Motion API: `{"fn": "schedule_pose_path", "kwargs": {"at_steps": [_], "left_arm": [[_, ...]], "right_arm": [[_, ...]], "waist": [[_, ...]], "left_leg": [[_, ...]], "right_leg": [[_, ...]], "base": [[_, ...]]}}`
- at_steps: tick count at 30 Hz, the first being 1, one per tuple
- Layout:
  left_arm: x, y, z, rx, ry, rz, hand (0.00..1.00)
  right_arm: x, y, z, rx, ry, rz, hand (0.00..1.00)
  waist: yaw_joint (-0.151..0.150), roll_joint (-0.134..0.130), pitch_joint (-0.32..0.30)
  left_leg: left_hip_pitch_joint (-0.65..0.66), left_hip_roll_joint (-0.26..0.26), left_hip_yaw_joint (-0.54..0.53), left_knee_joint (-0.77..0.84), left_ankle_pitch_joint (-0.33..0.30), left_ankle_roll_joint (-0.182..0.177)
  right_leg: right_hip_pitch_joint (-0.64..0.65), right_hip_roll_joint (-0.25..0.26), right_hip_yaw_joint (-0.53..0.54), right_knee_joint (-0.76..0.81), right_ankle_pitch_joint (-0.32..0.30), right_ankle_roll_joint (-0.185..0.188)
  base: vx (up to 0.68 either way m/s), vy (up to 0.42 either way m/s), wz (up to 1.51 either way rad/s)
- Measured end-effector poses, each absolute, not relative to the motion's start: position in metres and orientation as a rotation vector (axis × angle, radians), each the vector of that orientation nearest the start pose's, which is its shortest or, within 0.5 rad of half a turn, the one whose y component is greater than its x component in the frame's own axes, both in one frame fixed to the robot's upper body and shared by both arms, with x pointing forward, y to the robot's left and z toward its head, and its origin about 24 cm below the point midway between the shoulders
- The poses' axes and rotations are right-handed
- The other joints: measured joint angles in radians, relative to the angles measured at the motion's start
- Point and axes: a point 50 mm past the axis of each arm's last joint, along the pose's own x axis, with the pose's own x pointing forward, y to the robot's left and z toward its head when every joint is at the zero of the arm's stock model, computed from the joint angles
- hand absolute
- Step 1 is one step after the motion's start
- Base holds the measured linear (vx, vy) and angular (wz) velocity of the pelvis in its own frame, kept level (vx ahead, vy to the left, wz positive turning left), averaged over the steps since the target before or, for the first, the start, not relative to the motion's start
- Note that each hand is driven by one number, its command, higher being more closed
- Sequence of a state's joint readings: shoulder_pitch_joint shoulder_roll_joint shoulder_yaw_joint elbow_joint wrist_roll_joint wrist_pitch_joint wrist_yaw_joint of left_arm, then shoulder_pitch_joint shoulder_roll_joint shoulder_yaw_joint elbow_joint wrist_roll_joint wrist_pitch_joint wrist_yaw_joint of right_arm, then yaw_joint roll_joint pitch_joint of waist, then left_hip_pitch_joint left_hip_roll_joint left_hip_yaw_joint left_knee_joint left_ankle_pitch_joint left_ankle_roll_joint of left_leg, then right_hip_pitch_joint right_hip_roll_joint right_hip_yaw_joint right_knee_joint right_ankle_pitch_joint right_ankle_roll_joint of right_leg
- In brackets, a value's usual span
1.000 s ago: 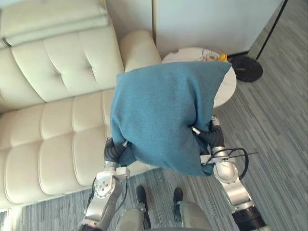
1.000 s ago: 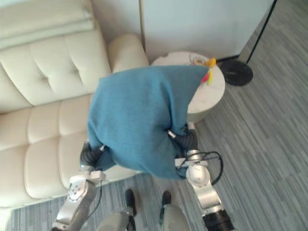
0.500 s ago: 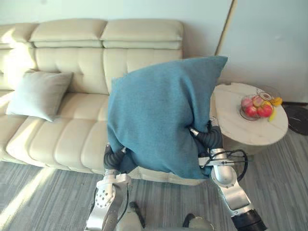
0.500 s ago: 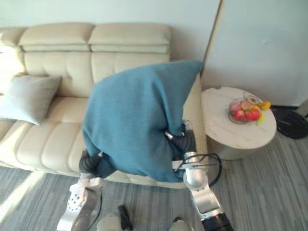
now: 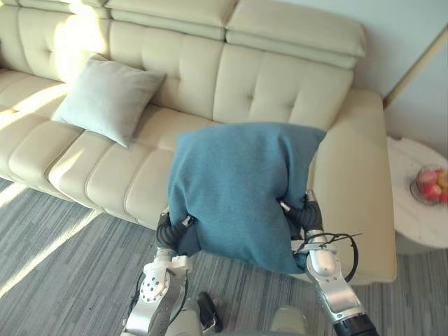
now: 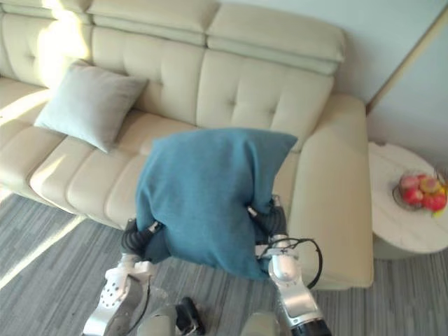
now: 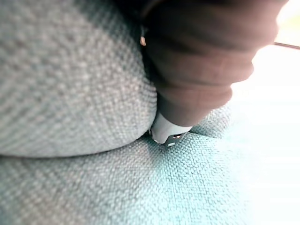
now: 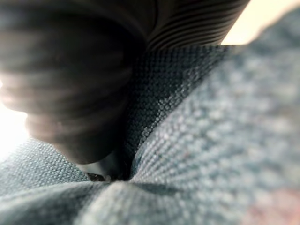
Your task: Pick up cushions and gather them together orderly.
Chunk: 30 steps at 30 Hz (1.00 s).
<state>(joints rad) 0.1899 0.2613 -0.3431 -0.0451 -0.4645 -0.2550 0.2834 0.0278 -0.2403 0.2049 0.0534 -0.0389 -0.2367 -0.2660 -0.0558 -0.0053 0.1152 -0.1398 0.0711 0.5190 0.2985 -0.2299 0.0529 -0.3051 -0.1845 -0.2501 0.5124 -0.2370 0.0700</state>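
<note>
Blue cushion (image 5: 238, 185) raised in front of the cream sofa (image 5: 280, 84).
The left hand (image 5: 166, 234) and right hand (image 5: 302, 213) press into its lower sides, sunk in the fabric, the right nearly closed, but I cannot tell whether the left is open or clenched. A grey cushion (image 5: 105, 98) leans on the sofa's backrest, well apart to the left. A fruit bowl (image 5: 430, 185) sits on the side table (image 5: 413, 224).

Hard daylight strikes the cream sofa (image 5: 269, 80) at 11 o'clock, bleaching the leather almost white behind a grey cushion (image 5: 106, 98). A pale strip of sun crosses the carpet (image 5: 66, 276) at 8 o'clock. The blue cushion (image 5: 238, 182) at centre is evenly lit, with its underside in shade. Glare whites out the left wrist view at 3 o'clock and the right wrist view at 9 o'clock.
</note>
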Motion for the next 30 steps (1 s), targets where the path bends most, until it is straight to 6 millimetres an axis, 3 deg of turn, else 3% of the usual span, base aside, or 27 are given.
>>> {"fn": "schedule_pose_path", "kwargs": {"at_steps": [1,3,4,8,11,12,13,14,15,16,17,18,20,21,22,24,28,30], "left_arm": [[0.204,0.145,0.019,-0.269,0.036,0.049,1.00],[0.204,0.145,0.019,-0.267,0.037,0.048,1.00],[0.204,0.142,0.016,-0.284,0.050,0.052,1.00],[0.203,0.139,0.015,-0.284,0.055,0.024,1.00],[0.200,0.136,0.008,-0.280,0.084,-0.002,1.00],[0.197,0.137,0.006,-0.281,0.097,0.002,1.00],[0.195,0.137,0.004,-0.282,0.106,0.007,1.00],[0.194,0.137,0.003,-0.284,0.109,0.008,1.00],[0.194,0.136,0.004,-0.291,0.106,0.008,1.00],[0.195,0.135,0.004,-0.294,0.104,0.007,1.00],[0.195,0.135,0.004,-0.294,0.104,0.008,1.00],[0.194,0.135,0.004,-0.295,0.107,0.009,1.00],[0.192,0.135,0.002,-0.297,0.115,0.013,1.00],[0.190,0.135,0.001,-0.298,0.122,0.017,1.00],[0.188,0.137,-0.002,-0.289,0.137,0.021,1.00],[0.188,0.137,-0.002,-0.282,0.136,0.019,1.00],[0.188,0.137,0.000,-0.273,0.124,0.016,1.00],[0.188,0.139,0.001,-0.262,0.117,0.018,1.00]], "right_arm": [[0.243,-0.157,0.044,-0.235,-0.170,-0.036,1.00],[0.243,-0.157,0.045,-0.236,-0.170,-0.034,1.00],[0.244,-0.160,0.045,-0.255,-0.171,-0.030,1.00],[0.242,-0.164,0.046,-0.279,-0.171,-0.024,1.00],[0.231,-0.168,0.047,-0.281,-0.175,-0.026,1.00],[0.228,-0.167,0.050,-0.277,-0.188,-0.020,1.00],[0.226,-0.165,0.054,-0.266,-0.201,-0.015,1.00],[0.226,-0.165,0.055,-0.263,-0.206,-0.013,1.00],[0.227,-0.164,0.058,-0.260,-0.222,-0.014,1.00],[0.227,-0.163,0.059,-0.255,-0.226,-0.015,1.00],[0.227,-0.163,0.059,-0.252,-0.225,-0.016,1.00],[0.227,-0.162,0.059,-0.249,-0.225,-0.016,1.00],[0.227,-0.163,0.058,-0.255,-0.220,-0.015,1.00],[0.227,-0.164,0.056,-0.262,-0.213,-0.015,1.00],[0.224,-0.162,0.046,-0.241,-0.169,-0.020,1.00],[0.224,-0.161,0.046,-0.243,-0.169,-0.020,1.00],[0.224,-0.161,0.047,-0.257,-0.176,-0.015,1.00],[0.224,-0.161,0.047,-0.283,-0.180,-0.008,1.00]], "waist": [[-0.001,0.004,-0.001],[-0.006,-0.013,-0.008],[-0.008,0.002,-0.007],[-0.013,0.012,-0.005],[-0.016,0.021,0.003],[-0.011,0.034,0.004],[-0.008,0.030,0.008],[0.000,0.025,0.010],[0.006,0.025,0.006],[0.007,0.024,0.006],[0.008,0.023,0.006],[0.017,0.022,0.007],[0.023,0.053,-0.006],[0.025,0.069,-0.008],[0.014,0.032,-0.038],[0.006,-0.006,-0.048],[0.007,-0.006,-0.053],[0.007,0.000,-0.066]], "left_leg": [[0.014,-0.001,0.003,-0.017,0.001,-0.002],[0.028,-0.018,-0.001,-0.014,-0.002,-0.010],[0.044,-0.008,-0.010,-0.017,-0.017,-0.034],[0.077,0.030,-0.010,0.009,-0.025,-0.065],[0.026,0.111,-0.018,0.321,-0.011,-0.100],[-0.009,0.143,-0.058,0.458,0.045,-0.101],[-0.050,0.144,-0.098,0.565,0.141,-0.096],[-0.060,0.138,-0.113,0.586,0.127,-0.101],[-0.096,0.119,-0.183,0.564,0.024,-0.099],[-0.118,0.089,-0.268,0.483,-0.036,-0.104],[-0.122,0.074,-0.307,0.438,-0.051,-0.109],[-0.119,0.038,-0.416,0.295,-0.061,-0.127],[-0.078,0.034,-0.558,0.048,0.036,-0.164],[-0.067,0.055,-0.573,0.002,0.093,-0.192],[-0.041,0.018,-0.531,-0.022,0.095,-0.167],[0.000,-0.028,-0.476,-0.089,0.117,-0.134],[0.057,-0.065,-0.418,-0.173,0.137,-0.107],[0.065,-0.066,-0.416,-0.204,0.149,-0.110]], "right_leg": [[-0.024,0.029,-0.041,-0.077,0.029,-0.032],[-0.025,0.047,-0.084,-0.204,0.179,-0.090],[-0.013,0.056,-0.091,-0.211,0.200,-0.117],[0.060,0.100,-0.090,-0.284,0.194,-0.119],[0.160,0.122,-0.065,-0.335,0.175,-0.104],[0.198,0.133,-0.032,-0.349,0.165,-0.102],[0.228,0.123,0.026,-0.364,0.159,-0.103],[0.237,0.115,0.040,-0.371,0.159,-0.101],[0.236,0.108,0.086,-0.379,0.156,-0.100],[0.236,0.098,0.129,-0.378,0.154,-0.091],[0.237,0.092,0.142,-0.376,0.154,-0.087],[0.237,0.083,0.195,-0.374,0.160,-0.061],[0.235,0.098,0.261,-0.368,0.152,-0.015],[0.238,0.116,0.290,-0.368,0.147,0.008],[0.235,0.076,0.322,-0.387,0.164,0.020],[0.228,0.022,0.342,-0.397,0.160,0.025],[0.215,-0.009,0.374,-0.395,0.162,0.028],[0.205,-0.007,0.371,-0.396,0.162,0.029]], "base": [[0.28,-0.052,-0.02],[0.26,-0.067,0.02],[0.22,-0.066,-0.11],[0.22,-0.077,-0.13],[0.19,-0.047,-0.27],[0.20,0.031,-0.78],[0.25,0.086,-0.86],[0.25,0.152,-0.97],[0.20,0.146,-0.96],[0.19,0.178,-0.95],[0.19,0.223,-1.04],[0.22,0.317,-1.16],[0.17,0.296,-1.18],[0.22,0.324,-1.01],[0.22,0.296,-0.81],[0.19,0.265,-0.57],[0.08,0.144,-0.34],[0.04,-0.003,-0.12]]}}
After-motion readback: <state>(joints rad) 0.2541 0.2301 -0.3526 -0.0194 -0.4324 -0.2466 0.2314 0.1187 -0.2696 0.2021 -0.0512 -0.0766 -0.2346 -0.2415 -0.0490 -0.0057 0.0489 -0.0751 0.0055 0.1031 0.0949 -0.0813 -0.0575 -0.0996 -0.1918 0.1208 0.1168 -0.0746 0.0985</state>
